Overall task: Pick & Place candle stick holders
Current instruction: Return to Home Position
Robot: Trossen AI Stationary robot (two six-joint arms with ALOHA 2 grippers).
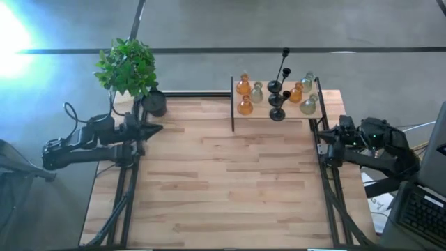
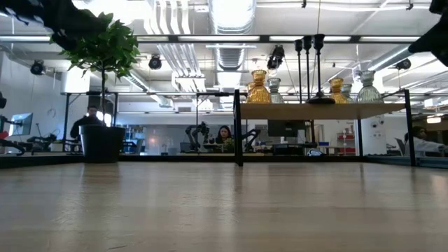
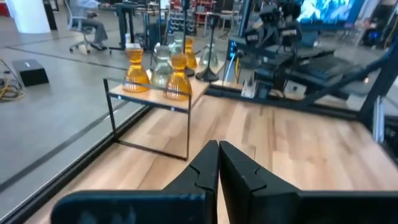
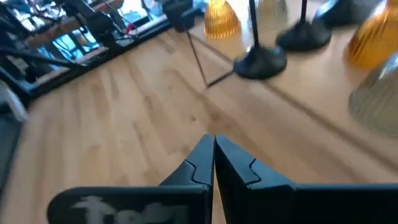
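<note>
Several candle stick holders stand on a small raised wooden shelf (image 1: 261, 110) at the table's far edge, right of centre: amber glass ones (image 1: 243, 85), pale clear ones (image 1: 309, 104) and black ones with thin stems (image 1: 277, 111). In the low view they stand upright on the shelf (image 2: 322, 110). My left gripper (image 1: 157, 129) is at the table's left edge, shut and empty, its tips (image 3: 218, 144) pointing toward the shelf. My right gripper (image 1: 322, 136) is at the right edge, just near of the shelf, shut and empty (image 4: 213, 138), with a black holder's round base (image 4: 261, 62) ahead of it.
A green plant (image 1: 129, 66) in a black pot (image 1: 154, 103) stands at the table's far left corner. Bare wood spreads across the table's middle and near side (image 1: 223, 188). A keyboard (image 1: 425, 209) lies off the right edge. People sit in the room beyond (image 2: 225, 134).
</note>
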